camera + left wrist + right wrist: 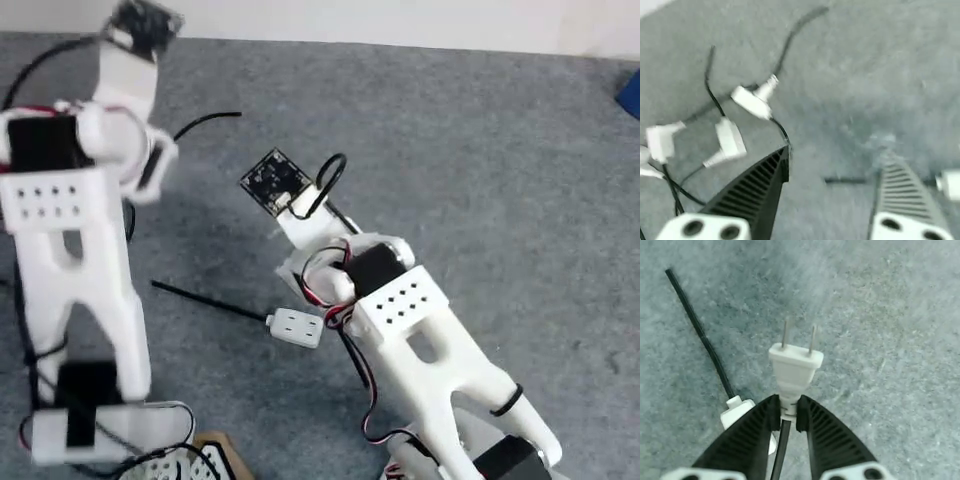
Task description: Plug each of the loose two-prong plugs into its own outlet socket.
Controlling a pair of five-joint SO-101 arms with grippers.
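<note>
Right gripper [787,407] is clamped on the plug [795,365] at its neck, where the lead enters. The body and both prongs project clear of the fingertips. A socket [735,410] lies just beside it, half hidden behind one finger, with its black cord [700,330] running off.

In the high view the socket sits at 6 o'clock of centre, just beside the right arm [400,300], cord trailing toward 10 o'clock. Left arm [80,250] stands at 9 o'clock.

Left gripper [836,156] hangs spread wide over the carpet [865,75], holding nothing. Beyond it lie several white fittings [730,140], too blurred to tell plug from socket. Another is cut off at the frame edge.
</note>
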